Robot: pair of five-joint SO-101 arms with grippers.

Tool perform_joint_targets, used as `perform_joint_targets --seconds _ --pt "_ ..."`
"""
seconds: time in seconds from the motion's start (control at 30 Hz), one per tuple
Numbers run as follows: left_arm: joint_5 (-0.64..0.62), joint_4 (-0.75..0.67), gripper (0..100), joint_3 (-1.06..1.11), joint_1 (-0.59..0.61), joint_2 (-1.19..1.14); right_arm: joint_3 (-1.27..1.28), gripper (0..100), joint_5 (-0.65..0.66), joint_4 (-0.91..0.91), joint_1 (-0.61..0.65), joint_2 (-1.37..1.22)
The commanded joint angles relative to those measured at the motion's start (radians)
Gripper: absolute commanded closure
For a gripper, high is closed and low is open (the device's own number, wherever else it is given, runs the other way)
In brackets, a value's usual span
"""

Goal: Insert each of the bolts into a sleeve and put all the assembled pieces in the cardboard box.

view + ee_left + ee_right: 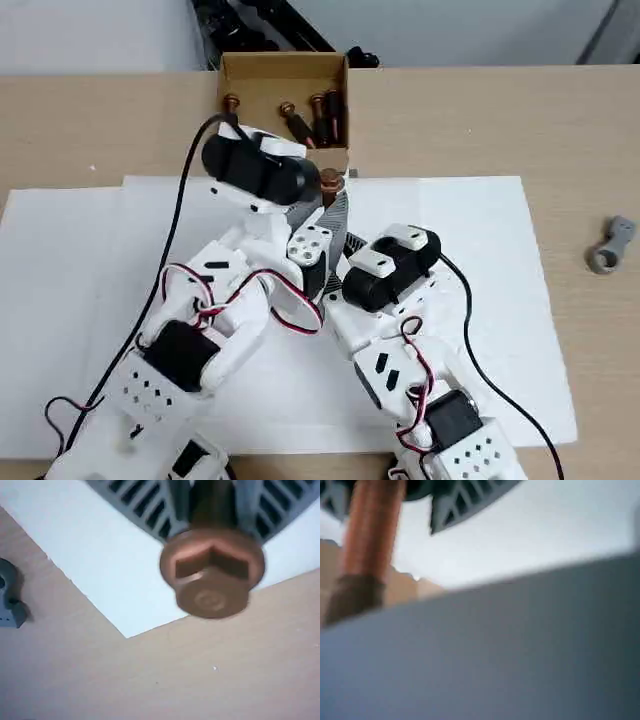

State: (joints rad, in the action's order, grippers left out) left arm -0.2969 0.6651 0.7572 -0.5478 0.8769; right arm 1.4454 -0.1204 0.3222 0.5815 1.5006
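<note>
Left gripper (212, 505) clamped on bolt (212, 580), head jutting past fingertips. Right gripper (345, 245) close alongside; its state cannot be told. Cardboard box (283, 62) just ahead of left gripper, finished pieces (315, 118) inside. Step likely: sleeving or carrying bolt. Next: confirm sleeve on shaft, then short reach over box wall, release.

No legible text, labels or numbers anywhere

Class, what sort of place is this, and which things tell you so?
Probably a robotics lab bench: two robot arms meeting at a copper bolt over a papered table, near a cardboard box of bolts.
</note>
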Motion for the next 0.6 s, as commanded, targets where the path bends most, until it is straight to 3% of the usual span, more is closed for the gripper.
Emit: perform_joint_targets --seconds 0.0,0.57 --pt "-0.003 -0.026 100 -0.007 0.002 0.0 -0.038 99.5 -0.008 -0.024 0.008 0.018" --pt "-0.005 -0.015 100 -0.007 0.037 0.0 -0.038 99.5 -0.008 -0.025 0.008 0.018"
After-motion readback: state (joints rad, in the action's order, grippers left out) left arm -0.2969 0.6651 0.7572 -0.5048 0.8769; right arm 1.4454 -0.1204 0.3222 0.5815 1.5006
